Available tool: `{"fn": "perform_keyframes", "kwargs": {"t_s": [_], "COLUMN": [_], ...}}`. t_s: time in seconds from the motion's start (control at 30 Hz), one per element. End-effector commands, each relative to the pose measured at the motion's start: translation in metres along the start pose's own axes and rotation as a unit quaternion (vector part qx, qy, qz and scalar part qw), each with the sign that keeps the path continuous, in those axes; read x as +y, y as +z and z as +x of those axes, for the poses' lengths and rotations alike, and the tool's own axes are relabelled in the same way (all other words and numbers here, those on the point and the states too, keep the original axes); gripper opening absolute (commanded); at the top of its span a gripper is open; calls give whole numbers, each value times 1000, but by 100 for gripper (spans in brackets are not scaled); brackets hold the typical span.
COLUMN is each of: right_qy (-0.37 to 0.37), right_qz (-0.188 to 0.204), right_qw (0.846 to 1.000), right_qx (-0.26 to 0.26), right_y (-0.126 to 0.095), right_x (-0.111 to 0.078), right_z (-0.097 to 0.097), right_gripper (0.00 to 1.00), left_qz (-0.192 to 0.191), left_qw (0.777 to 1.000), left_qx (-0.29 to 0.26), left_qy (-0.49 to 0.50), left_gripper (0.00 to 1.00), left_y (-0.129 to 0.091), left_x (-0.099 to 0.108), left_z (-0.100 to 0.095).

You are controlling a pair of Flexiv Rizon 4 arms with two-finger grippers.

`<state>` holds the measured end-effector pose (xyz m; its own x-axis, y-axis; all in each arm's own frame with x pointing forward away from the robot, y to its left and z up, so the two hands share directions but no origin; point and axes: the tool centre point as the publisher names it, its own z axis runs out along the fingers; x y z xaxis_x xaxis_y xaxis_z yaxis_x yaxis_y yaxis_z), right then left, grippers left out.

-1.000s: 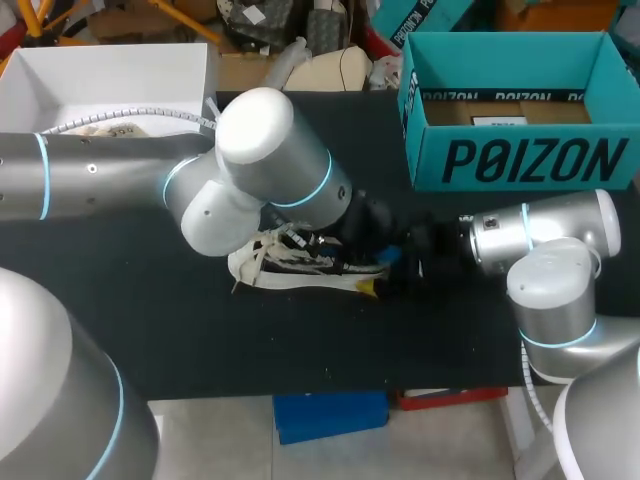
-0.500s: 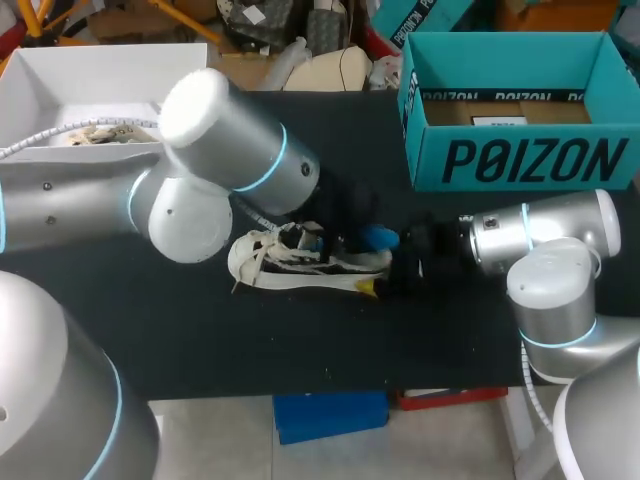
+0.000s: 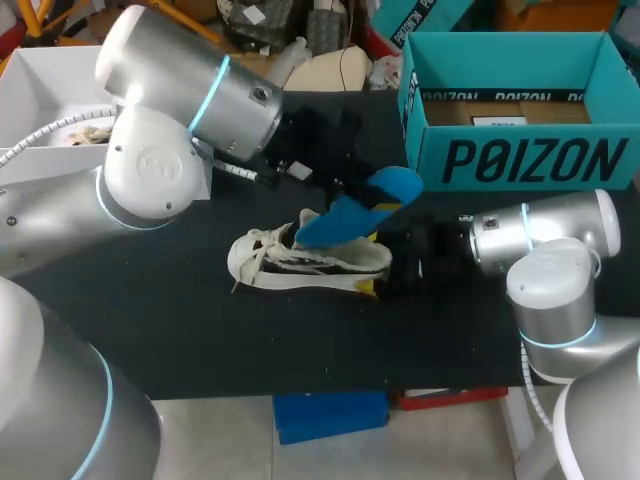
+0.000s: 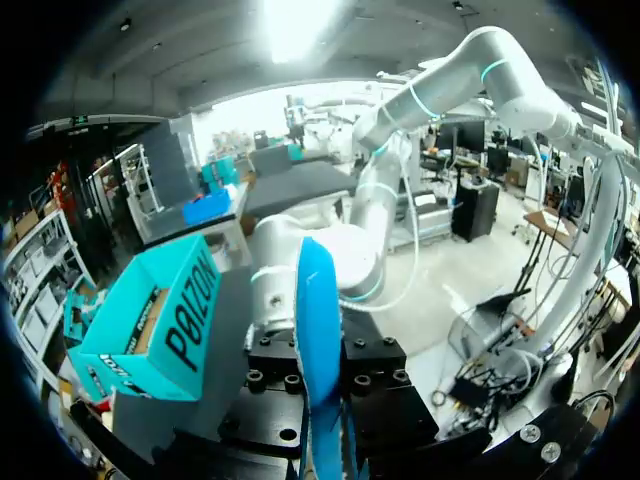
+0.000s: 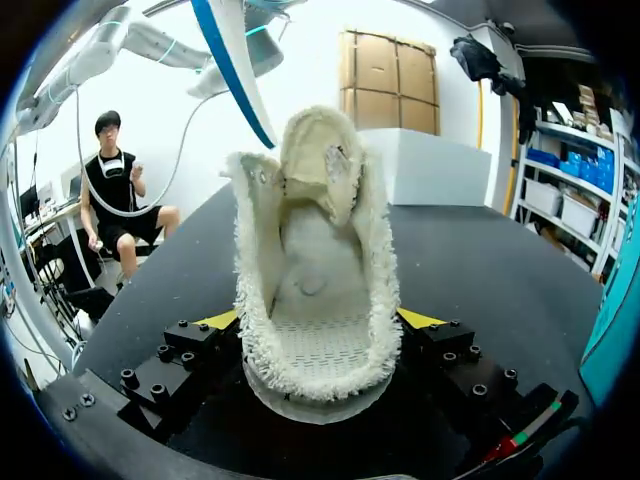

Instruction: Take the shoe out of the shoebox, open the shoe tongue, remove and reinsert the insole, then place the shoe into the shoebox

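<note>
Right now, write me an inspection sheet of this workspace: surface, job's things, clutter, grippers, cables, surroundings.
Surface: black tabletop.
Job's things: white shoe mid-table; blue insole raised over it; teal shoebox open, far right.
Clutter: open white box, far left.
Grippers: left gripper, jaws shut on the insole; right gripper, jaws shut on the shoe's heel.
Cables: ribbed white hose along the left arm.
Surroundings: seated person, shelves, cardboard boxes.

Bright, even light; harsh overhead glare
</note>
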<state>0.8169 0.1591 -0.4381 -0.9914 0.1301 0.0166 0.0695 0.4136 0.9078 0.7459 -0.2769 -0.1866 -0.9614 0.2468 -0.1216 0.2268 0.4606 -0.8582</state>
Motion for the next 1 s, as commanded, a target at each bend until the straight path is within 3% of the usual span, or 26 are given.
{"fn": "perform_keyframes", "kwargs": {"t_s": [0.03,0.63,0.73,0.87,1.0], "right_qy": [1,1,1,1,1], "right_qz": [1,1,1,1,1], "right_qw": [1000,1000,1000,1000,1000], "right_qx": [0,0,0,0,0], "right_y": [3,3,3,3,3], "right_x": [-1,-1,-1,-1,-1], "right_z": [0,0,0,0,0], "right_gripper": [0,0,0,0,0], "left_qz": [239,239,285,322,328], "left_qw": [951,951,939,928,925], "left_qx": [190,190,158,106,79], "left_qy": [-53,-53,-112,-155,-176], "left_gripper": [0,0,0,0,0], "left_y": [-55,-55,-59,-68,-74], "left_x": [-12,-12,-3,-8,-19], "left_z": [8,8,21,33,39]}}
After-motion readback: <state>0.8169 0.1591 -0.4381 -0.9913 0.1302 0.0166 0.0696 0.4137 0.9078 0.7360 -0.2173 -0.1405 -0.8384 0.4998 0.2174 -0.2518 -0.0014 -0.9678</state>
